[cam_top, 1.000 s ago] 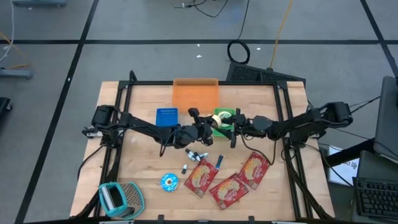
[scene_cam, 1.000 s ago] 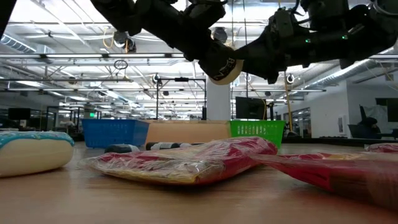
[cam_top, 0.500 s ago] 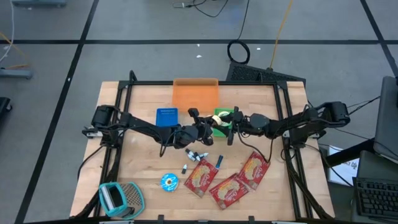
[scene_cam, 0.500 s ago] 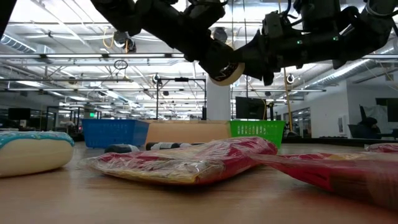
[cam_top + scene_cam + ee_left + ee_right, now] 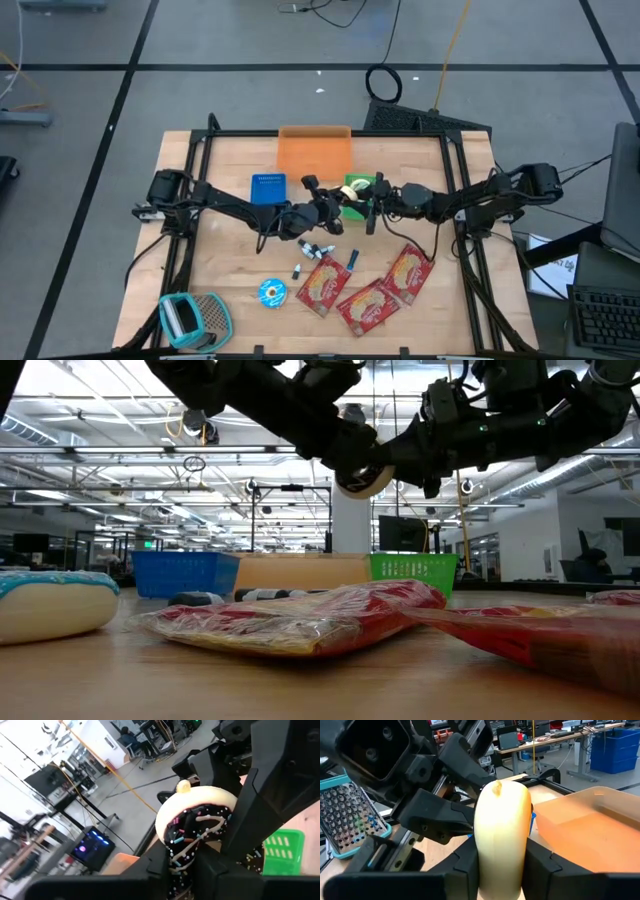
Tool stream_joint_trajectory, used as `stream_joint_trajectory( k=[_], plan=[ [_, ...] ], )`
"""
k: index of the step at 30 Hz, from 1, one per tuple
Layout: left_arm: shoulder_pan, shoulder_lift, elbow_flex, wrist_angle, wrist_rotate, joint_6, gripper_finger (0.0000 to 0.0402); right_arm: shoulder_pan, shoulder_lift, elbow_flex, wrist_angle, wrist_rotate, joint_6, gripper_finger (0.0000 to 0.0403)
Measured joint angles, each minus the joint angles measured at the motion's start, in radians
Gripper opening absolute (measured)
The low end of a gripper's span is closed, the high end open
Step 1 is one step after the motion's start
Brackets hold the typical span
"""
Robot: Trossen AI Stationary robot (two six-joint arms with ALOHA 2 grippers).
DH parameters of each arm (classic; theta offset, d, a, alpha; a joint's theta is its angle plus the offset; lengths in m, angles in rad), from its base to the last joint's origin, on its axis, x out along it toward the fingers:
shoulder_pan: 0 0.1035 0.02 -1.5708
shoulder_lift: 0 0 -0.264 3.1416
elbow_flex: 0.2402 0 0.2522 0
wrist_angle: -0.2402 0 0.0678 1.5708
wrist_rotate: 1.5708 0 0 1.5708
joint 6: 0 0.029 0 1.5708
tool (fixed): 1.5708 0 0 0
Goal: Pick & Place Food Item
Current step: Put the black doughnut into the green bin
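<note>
Cream-coloured ring doughnut with dark chocolate icing and sprinkles (image 5: 197, 827), held edge-on in mid-air above table centre, just near of green plastic basket (image 5: 362, 190); flat faces turned left and right, icing toward left arm. Left gripper (image 5: 335, 212) and right gripper (image 5: 368, 203) met at doughnut, each pair of fingers clamped across its rim. Red snack packets (image 5: 370, 288) lay nearer.

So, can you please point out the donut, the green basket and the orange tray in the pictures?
donut (image 5: 197, 827): left wrist view, on its chocolate icing with sprinkles.
green basket (image 5: 413, 572): low view, on its front wall.
orange tray (image 5: 314, 153): high view, on its bare floor.
</note>
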Motion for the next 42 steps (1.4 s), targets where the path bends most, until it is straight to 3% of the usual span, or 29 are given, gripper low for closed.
stream_joint_trajectory(
  k=[8,14,24,34,42],
  plan=[
    [-0.006,-0.01,0.0,-0.065,0.016,-0.168,0.0186,-0.002,-0.001,-0.002,-0.039,-0.008,0.0,0.0084],
    [-0.032,-0.085,-0.001,-0.115,0.041,-0.2,0.0234,-0.046,-0.06,0.0,-0.12,-0.083,0.004,0.0077],
    [-0.03,-0.179,0.002,-0.237,0.188,-0.324,0.0241,-0.178,-0.227,-0.001,-0.376,-0.162,0.033,0.0065],
    [-0.001,-0.17,0.0,-0.248,0.201,-0.357,0.0241,-0.344,-0.251,0.0,-0.563,-0.487,0.013,0.0061],
    [0.023,-0.17,0.0,-0.257,0.261,-0.388,0.0241,-0.426,-0.245,-0.009,-0.597,-0.576,-0.014,0.0061]
  ],
)
